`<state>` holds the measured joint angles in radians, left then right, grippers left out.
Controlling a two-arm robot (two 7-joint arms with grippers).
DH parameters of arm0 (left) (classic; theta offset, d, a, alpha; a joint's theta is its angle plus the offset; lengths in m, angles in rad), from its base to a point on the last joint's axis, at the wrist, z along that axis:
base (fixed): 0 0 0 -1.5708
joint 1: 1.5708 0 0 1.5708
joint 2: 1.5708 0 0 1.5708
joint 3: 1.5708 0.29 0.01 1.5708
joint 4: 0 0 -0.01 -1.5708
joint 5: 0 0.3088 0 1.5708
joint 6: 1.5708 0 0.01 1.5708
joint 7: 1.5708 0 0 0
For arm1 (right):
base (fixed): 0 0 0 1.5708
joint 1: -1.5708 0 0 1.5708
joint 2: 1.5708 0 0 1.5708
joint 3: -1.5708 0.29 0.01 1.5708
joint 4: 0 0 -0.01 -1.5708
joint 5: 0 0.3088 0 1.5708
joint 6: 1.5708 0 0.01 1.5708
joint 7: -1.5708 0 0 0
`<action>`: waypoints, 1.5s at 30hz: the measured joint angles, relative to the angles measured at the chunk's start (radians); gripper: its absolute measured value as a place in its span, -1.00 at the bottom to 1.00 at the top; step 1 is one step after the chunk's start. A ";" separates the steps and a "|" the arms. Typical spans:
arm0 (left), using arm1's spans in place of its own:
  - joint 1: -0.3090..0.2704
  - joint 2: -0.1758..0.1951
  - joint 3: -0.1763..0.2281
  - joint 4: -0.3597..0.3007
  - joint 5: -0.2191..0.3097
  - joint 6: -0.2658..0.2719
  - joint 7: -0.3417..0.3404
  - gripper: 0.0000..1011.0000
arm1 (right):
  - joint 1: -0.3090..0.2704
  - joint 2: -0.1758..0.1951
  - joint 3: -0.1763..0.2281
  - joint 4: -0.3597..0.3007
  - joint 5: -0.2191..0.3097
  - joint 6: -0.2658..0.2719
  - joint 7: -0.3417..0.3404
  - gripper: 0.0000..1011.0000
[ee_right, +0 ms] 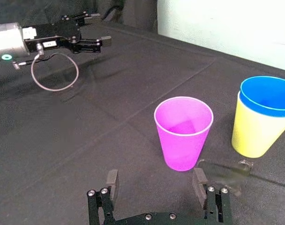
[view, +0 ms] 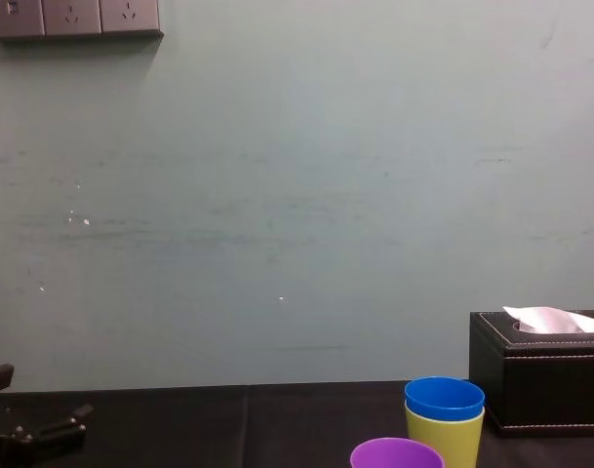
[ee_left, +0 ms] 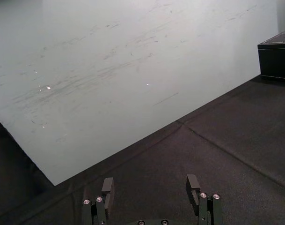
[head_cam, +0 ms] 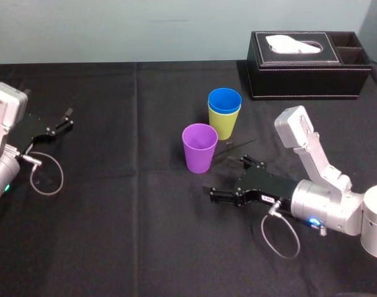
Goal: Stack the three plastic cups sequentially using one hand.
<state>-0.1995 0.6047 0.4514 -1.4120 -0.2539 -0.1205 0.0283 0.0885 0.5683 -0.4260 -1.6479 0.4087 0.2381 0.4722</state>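
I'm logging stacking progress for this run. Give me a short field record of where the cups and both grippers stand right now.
stacked: blue cup nested in yellow-green cup, upright
loose: purple cup, upright, apart from the pair, nearer the robot
right gripper: open, empty, low beside the purple cup
left gripper: open, empty, parked far left
remaining: purple cup not yet stacked
other: black tissue box, far right

Soft, even light — faint, short shadows
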 joint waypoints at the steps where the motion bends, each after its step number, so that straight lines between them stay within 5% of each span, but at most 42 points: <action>1: 0.000 0.000 0.000 0.000 0.000 0.000 0.000 1.00 | 0.006 -0.006 -0.003 0.010 0.000 -0.003 -0.001 0.98; 22: 0.000 0.000 0.000 0.000 0.000 0.000 0.000 1.00 | 0.070 -0.067 -0.038 0.104 -0.022 -0.056 -0.014 0.98; 45: 0.000 0.000 0.000 0.000 0.000 0.000 0.000 1.00 | 0.089 -0.134 -0.022 0.160 -0.078 -0.086 -0.064 0.98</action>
<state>-0.1995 0.6047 0.4514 -1.4120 -0.2539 -0.1205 0.0283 0.1772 0.4348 -0.4478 -1.4882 0.3303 0.1519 0.4077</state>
